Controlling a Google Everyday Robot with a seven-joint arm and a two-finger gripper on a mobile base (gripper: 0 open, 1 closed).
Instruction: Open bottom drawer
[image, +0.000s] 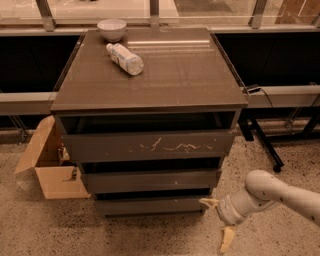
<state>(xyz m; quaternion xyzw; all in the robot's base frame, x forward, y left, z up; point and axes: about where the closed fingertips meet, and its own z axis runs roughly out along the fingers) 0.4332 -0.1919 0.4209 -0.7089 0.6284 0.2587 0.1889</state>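
The bottom drawer is the lowest, plain dark grey-brown front of the cabinet, near the floor, and looks closed. My gripper is low at the cabinet's front right corner, just right of the bottom drawer's right end. Its two pale yellow fingers are spread apart: one points at the drawer's right edge, the other hangs down toward the floor. It holds nothing. The white arm comes in from the right.
Above are the middle drawer and the scratched top drawer. On the cabinet top lie a plastic bottle and a white bowl. An open cardboard box stands on the floor at left. A table leg stands at right.
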